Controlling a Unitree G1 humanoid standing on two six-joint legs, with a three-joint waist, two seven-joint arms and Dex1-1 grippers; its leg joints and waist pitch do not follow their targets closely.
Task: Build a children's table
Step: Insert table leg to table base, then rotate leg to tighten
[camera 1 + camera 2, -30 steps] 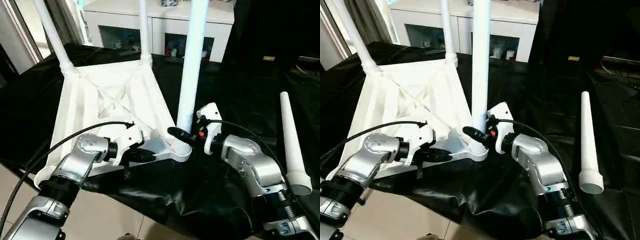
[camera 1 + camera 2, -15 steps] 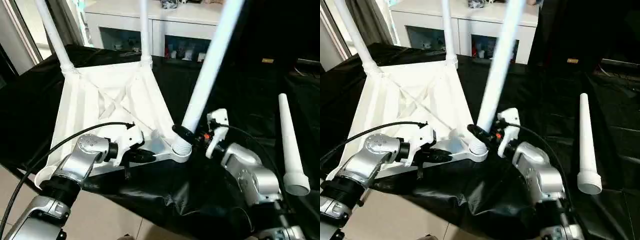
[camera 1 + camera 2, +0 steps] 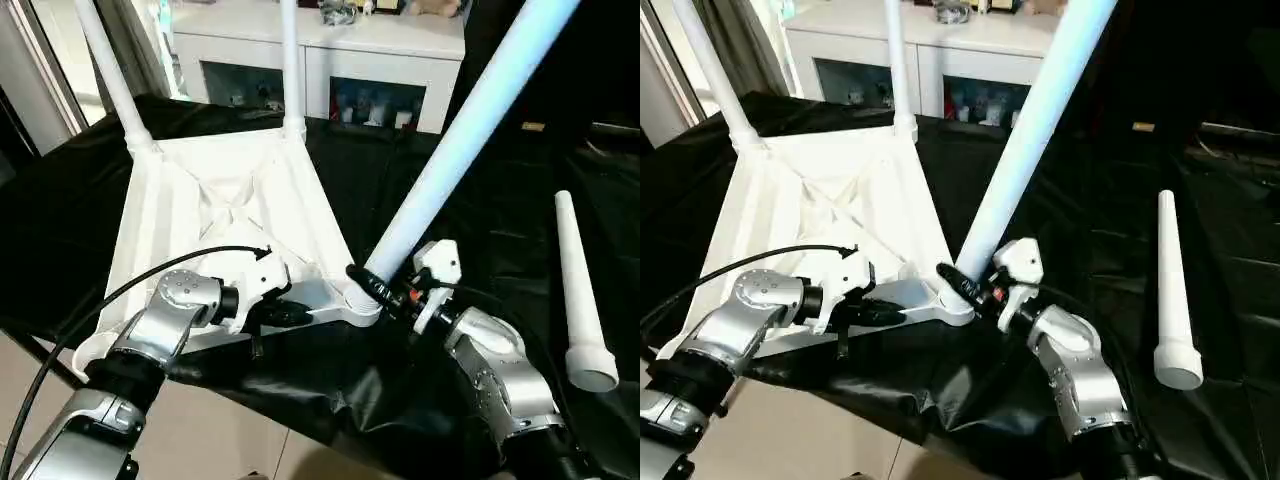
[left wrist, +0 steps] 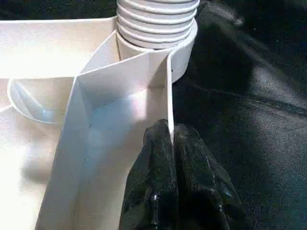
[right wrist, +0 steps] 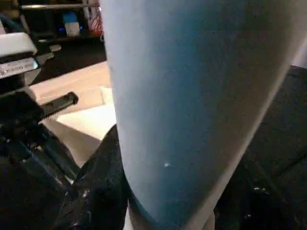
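The children's table top (image 3: pixel 220 200) lies upside down on the black-draped work table, ribs facing up. Two white legs (image 3: pixel 110 70) (image 3: pixel 290 60) stand upright in its far corner sockets. A third leg (image 3: pixel 460 140) sits with its threaded end at the near right corner socket (image 3: pixel 352 300) and leans steeply to the right. My right gripper (image 3: pixel 375 283) is shut on this leg just above the thread, its black finger (image 5: pixel 100 191) pressed against the tube. My left gripper (image 4: pixel 172 143) is shut on the thin rim wall of the top, close to that same socket.
A fourth white leg (image 3: pixel 578 290) lies loose on the black cloth (image 3: pixel 480 230) at the right, wide end toward me. A white cabinet (image 3: pixel 320 50) stands behind the work table. The cloth's near edge hangs over the floor (image 3: pixel 200 420).
The third leg has tipped from upright to a steep lean to the right, with my right gripper and forearm turning with it. My left gripper has stayed on the rim.
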